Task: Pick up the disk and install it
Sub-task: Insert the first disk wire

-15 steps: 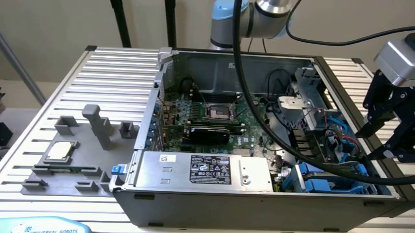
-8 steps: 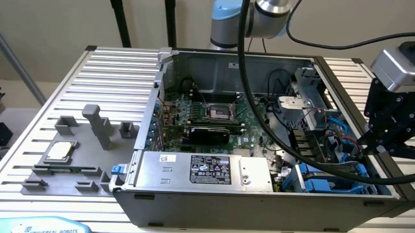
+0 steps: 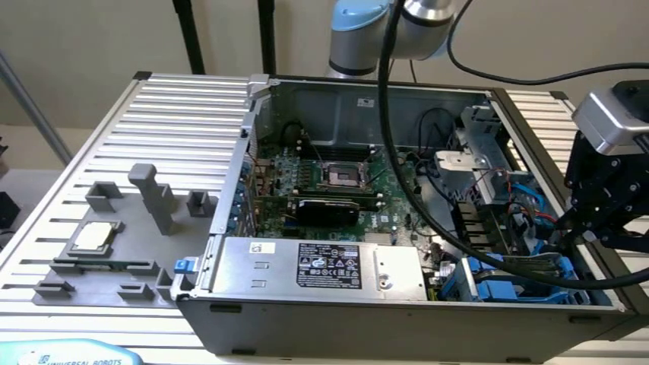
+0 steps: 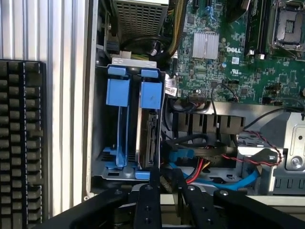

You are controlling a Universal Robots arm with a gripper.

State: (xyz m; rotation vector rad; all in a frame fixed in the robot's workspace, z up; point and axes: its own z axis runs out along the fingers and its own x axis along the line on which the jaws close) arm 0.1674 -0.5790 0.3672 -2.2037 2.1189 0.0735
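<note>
Hand [image 4: 167,175] sits at the end of the flat silver-grey disk in its bright blue plastic carrier [image 4: 147,136], which stands on edge in the bay slot nearer the green motherboard [image 4: 228,62]; the hand is not clenched, but can't tell if it's gripping. Best kept square to the slot, pushed straight. An empty blue plastic carrier [image 4: 117,119] stands alongside, and loose red and blue cables [image 4: 209,172] beside the hand could snag.

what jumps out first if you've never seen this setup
The open computer case sits in the middle of the exterior view, its green motherboard bared. At the exterior view's right the tool hangs over the bright blue drive carriers, where the disk stands on edge.
</note>
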